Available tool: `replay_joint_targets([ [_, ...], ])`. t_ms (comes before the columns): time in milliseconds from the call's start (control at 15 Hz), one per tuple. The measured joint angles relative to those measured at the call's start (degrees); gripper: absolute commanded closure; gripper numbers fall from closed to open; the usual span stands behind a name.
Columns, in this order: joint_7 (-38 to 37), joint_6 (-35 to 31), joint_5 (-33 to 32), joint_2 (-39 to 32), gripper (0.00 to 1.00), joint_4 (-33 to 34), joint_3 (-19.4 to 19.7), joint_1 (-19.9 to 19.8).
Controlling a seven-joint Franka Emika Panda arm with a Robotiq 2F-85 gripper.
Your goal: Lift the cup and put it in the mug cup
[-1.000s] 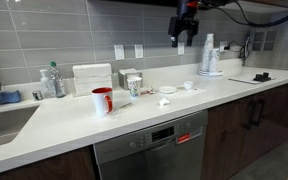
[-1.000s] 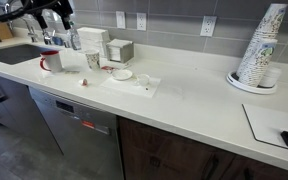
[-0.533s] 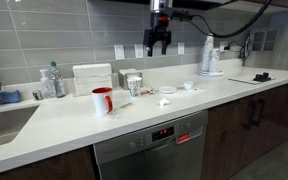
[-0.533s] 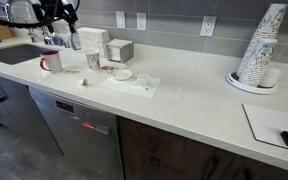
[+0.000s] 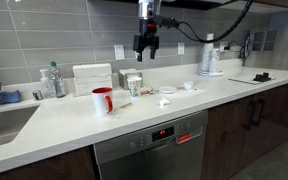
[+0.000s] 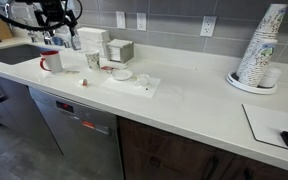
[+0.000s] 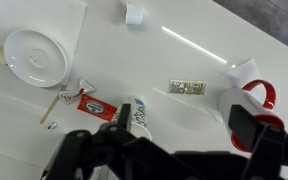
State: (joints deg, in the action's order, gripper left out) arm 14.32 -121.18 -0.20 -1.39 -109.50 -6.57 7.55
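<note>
The cup [image 5: 134,86] is small and pale with a greenish print. It stands upright on the white counter, to the right of the white mug [image 5: 102,99], which has a red inside. Both also show in an exterior view, the cup [image 6: 92,60] and the mug [image 6: 50,61]. My gripper [image 5: 145,46] hangs open and empty well above the cup, near the tiled wall. In the wrist view the cup [image 7: 137,117] sits by one finger and the mug [image 7: 260,98] by the other, with the gripper [image 7: 183,123] open between them.
A white saucer [image 7: 39,55], a red packet [image 7: 89,103] and small scraps lie near the cup. A tissue box [image 5: 91,78], a bottle [image 5: 52,80] and a sink [image 5: 4,120] are at one end. A tall stack of white cups [image 6: 259,50] stands at the other end.
The gripper has travelled along the wall from a short way off to above the small cup. The cup and mug have not moved.
</note>
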Motion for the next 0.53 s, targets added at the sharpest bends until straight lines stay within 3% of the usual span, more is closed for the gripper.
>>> replay_joint_targets([
  [533,3.6,-1.8,0.1,-2.1,0.00,1.4,-0.1,0.0],
])
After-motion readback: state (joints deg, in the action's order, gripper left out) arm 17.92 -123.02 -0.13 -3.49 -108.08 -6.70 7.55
